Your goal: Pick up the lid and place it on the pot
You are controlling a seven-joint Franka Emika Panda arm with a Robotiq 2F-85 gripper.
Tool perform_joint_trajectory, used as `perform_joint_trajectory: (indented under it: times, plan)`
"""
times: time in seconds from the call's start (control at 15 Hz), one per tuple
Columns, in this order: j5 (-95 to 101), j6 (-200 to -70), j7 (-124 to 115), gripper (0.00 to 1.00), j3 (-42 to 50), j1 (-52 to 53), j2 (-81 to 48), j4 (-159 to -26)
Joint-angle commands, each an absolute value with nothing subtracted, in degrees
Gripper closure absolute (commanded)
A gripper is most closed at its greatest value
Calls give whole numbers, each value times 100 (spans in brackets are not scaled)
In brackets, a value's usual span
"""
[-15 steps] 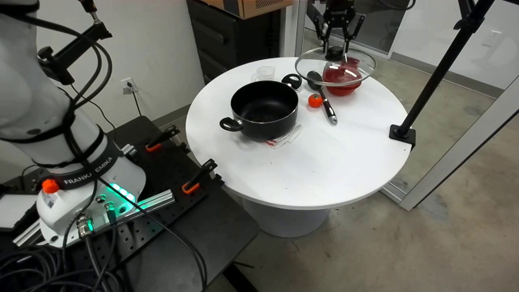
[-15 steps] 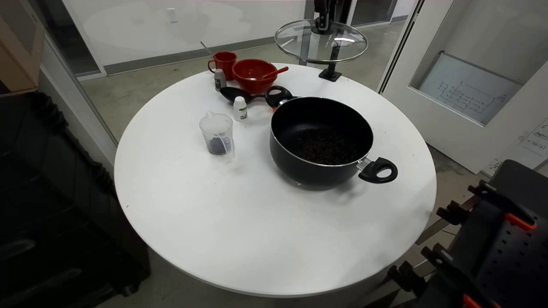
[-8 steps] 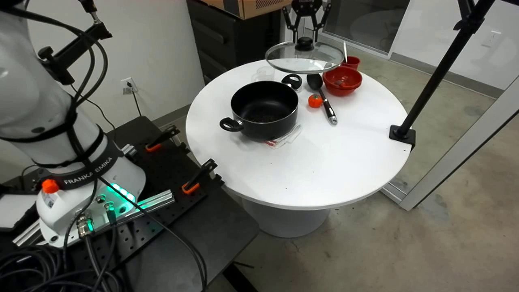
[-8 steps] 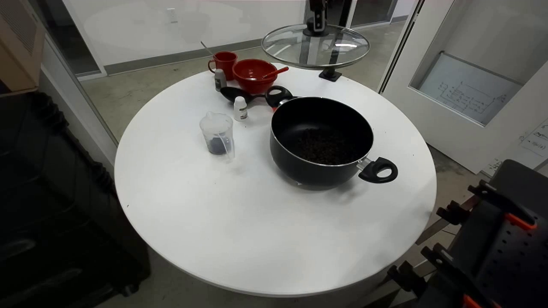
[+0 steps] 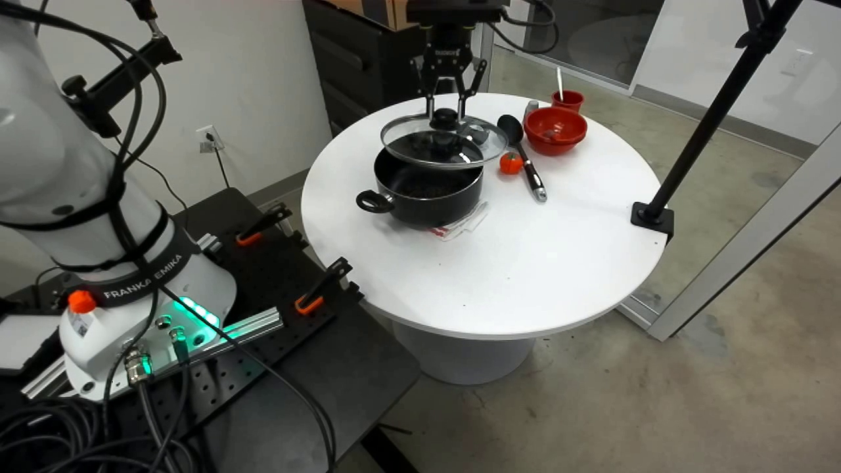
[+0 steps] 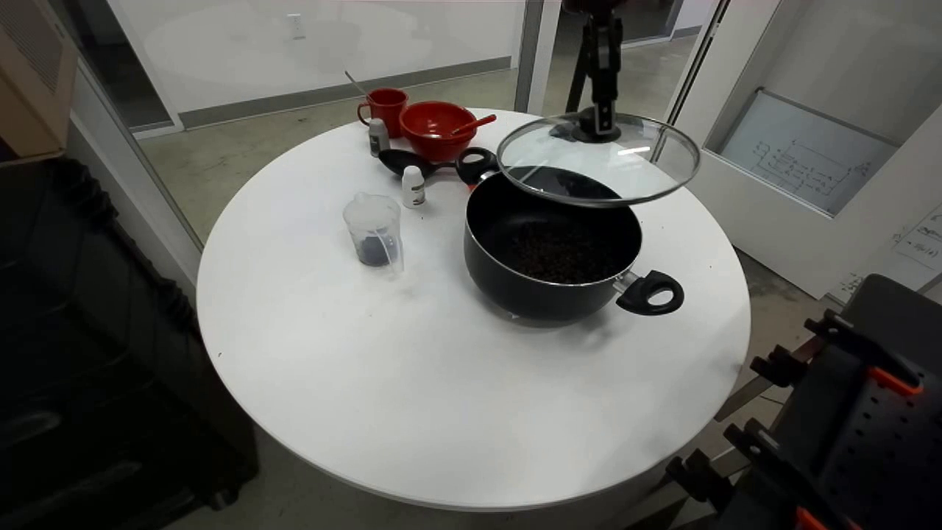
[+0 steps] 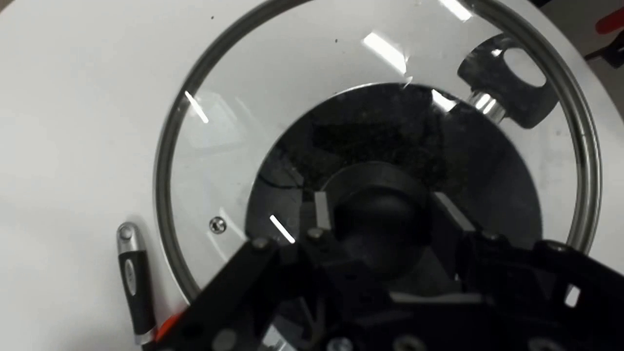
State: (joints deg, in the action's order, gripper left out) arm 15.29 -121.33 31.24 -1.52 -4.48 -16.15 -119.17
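The lid, clear glass with a metal rim and black knob, hangs in the air in both exterior views point(image 5: 420, 148) point(image 6: 611, 173). My gripper point(image 5: 445, 113) is shut on the lid's knob, with one finger on each side, as the wrist view also shows point(image 7: 380, 214). The black pot point(image 5: 430, 205) stands on the table below, with dark small pieces inside. The lid is above the pot's rim and apart from it. In an exterior view the lid sits off-centre, toward the far right of the pot point(image 6: 541, 294). In the wrist view the pot shows through the glass lid point(image 7: 204, 161).
On the white table point(image 5: 525, 269) are a red bowl point(image 5: 555, 128), a red mug point(image 6: 388, 110), a black ladle point(image 5: 533, 177), a tomato point(image 5: 510, 163), a measuring cup point(image 6: 374, 228) and a white bottle point(image 6: 413, 188). A cloth point(image 5: 463, 225) lies by the pot. A black pole point(image 5: 696, 138) is clamped to the edge.
My gripper has carried the lid from above the red bowl, past the ladle, to above the pot, and lower. The pot and other table things have not moved.
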Motion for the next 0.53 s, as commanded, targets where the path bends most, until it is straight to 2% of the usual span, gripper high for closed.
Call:
perform_joint_trajectory:
  times: [0.0, 0.47]
  plan:
    - [1638, -12406, 3010, 75, -167, -333, -759, -13038]
    - [1604, -13360, 2941, 75, -183, -152, 173, -14252]
